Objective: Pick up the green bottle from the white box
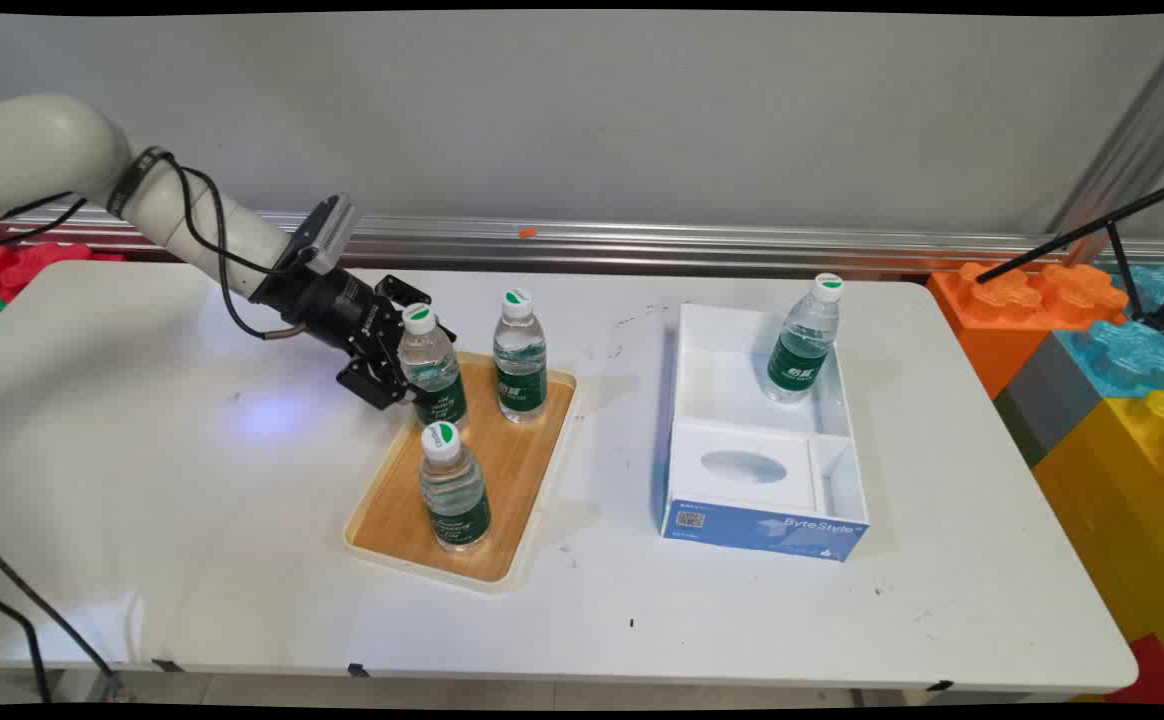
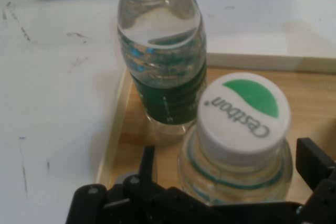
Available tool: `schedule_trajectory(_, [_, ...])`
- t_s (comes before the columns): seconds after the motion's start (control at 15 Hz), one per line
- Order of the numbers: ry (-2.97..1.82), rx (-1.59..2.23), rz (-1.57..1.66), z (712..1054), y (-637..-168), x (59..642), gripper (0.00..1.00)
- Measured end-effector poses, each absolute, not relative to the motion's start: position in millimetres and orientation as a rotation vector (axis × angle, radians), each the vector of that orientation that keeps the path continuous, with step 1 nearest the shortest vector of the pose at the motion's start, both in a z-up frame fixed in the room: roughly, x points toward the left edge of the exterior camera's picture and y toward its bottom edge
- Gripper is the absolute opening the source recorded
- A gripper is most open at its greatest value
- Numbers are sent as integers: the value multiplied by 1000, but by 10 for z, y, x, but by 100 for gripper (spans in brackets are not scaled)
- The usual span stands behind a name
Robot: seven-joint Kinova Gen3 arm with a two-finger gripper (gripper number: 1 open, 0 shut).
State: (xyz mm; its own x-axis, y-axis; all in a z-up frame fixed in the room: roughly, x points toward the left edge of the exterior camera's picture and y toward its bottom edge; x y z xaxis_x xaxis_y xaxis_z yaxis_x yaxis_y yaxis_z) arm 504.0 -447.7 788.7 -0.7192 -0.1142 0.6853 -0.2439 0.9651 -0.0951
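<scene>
Straddling a bottle point(image 1: 431, 366) point(image 2: 239, 145), the gripper point(image 1: 397, 362) point(image 2: 226, 182) seemingly unclosed.

White arm point(image 1: 192, 215), black cables, black two-finger gripper point(image 1: 397, 360).

White worktop point(image 1: 192, 520) with faint scuff marks, wooden tray point(image 1: 397, 520) with cream rim lying directly beneath and beyond the fingers point(image 1: 392, 372), open white box point(image 1: 847, 470) with a blue front well off past the tray from the fingers
</scene>
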Motion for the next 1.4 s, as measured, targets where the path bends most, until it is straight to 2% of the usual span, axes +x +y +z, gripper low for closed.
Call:
schedule_trajectory(0.47, [-2357,386,213,8195,-4413,5006,100])
schedule_trajectory(0.87, [-2303,582,196,8821,-4240,4929,100])
schedule_trajectory(1.07, [-2275,674,205,9096,-4129,4801,100])
schedule_trajectory(1.4, [-2260,847,251,9282,-4057,4359,100])
